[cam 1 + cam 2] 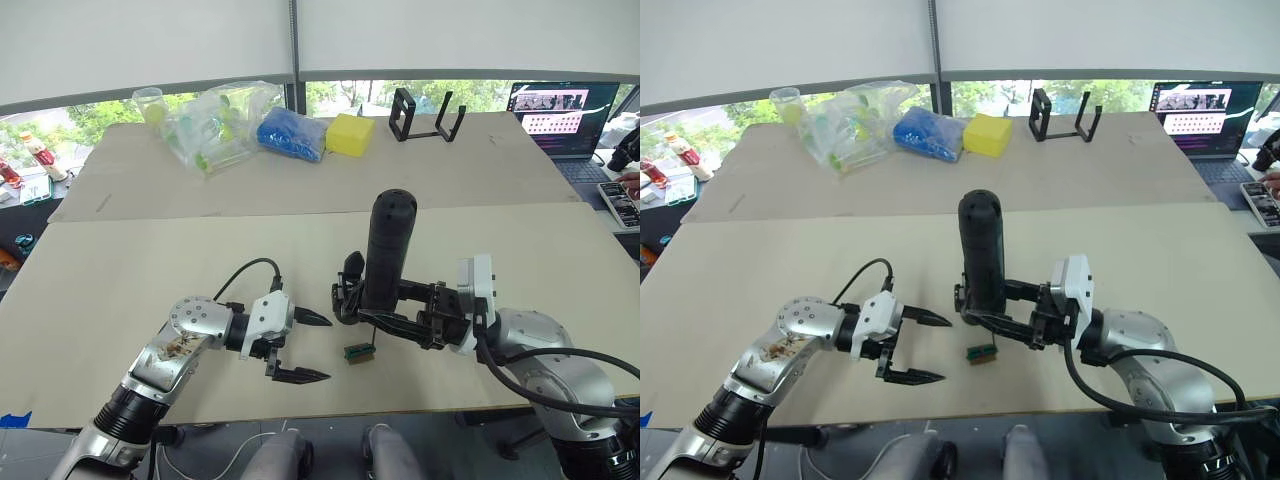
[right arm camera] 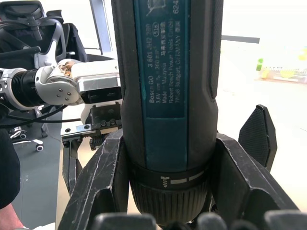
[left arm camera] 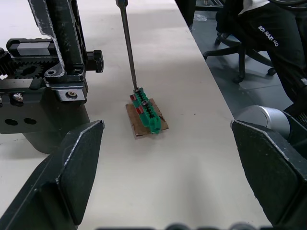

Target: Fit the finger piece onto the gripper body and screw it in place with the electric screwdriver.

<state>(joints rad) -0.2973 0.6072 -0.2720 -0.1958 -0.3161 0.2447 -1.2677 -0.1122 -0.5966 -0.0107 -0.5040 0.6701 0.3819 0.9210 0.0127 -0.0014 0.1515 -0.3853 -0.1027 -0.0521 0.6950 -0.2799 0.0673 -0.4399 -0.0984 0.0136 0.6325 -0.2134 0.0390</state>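
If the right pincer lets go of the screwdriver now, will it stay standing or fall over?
Likely it falls. The electric screwdriver stands upright, tall and thick, over only a thin bit touching the small green block. The right pincer, shut around its lower body, seems its only real support. Being round, it would probably roll on the table, perhaps dragging the block.

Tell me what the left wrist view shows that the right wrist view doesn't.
Left wrist view alone: the screwdriver's thin metal bit standing with its tip on a small green block, which lies on a brown card on the table, between the open left gripper's fingers. Right wrist view alone: the screwdriver's thick body with its printed label, clamped in the right gripper. Both share the screwdriver, each a different part.
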